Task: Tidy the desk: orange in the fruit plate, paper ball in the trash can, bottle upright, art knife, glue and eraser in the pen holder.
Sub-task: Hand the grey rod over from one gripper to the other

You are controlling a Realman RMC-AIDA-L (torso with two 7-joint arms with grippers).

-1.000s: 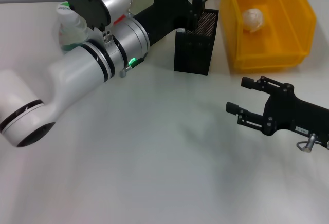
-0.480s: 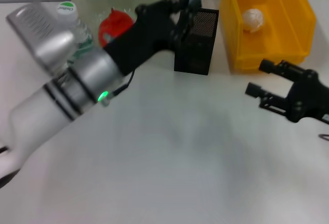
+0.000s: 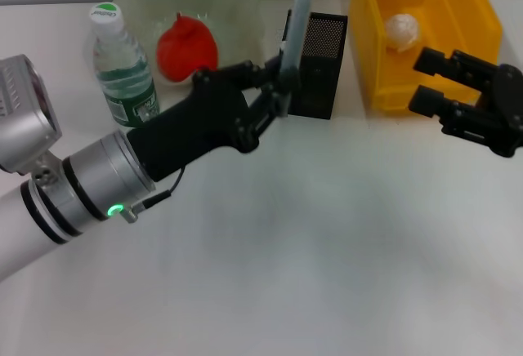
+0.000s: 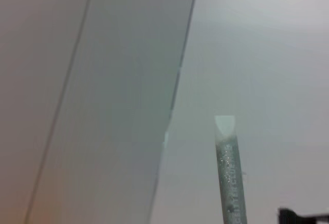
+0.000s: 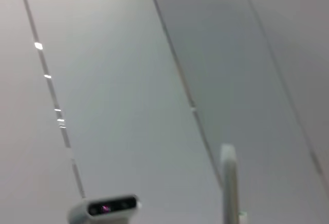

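Note:
My left gripper [image 3: 278, 88] is shut on a slim pale grey-blue stick with a slanted tip, apparently the art knife [image 3: 301, 9]. It stands upright just left of the black mesh pen holder [image 3: 317, 70]. The left wrist view shows its glittery shaft [image 4: 229, 183]. The orange [image 3: 186, 46] lies in the pale-green fruit plate [image 3: 237, 5]. The bottle [image 3: 122, 66] stands upright beside the plate. The paper ball [image 3: 402, 31] rests in the yellow trash can [image 3: 458, 86]. My right gripper [image 3: 426, 81] hangs open at the can's front wall. Glue and eraser are out of view.
The white desk [image 3: 327, 233] stretches in front of the pen holder and the trash can. My left arm [image 3: 106, 184] crosses the desk from the lower left. The right wrist view looks upward at panels and a small camera unit [image 5: 105, 208].
My left arm swung back and down to the left, uncovering plate, orange and bottle, with the stick still gripped beside the pen holder. My right gripper rose toward the trash can.

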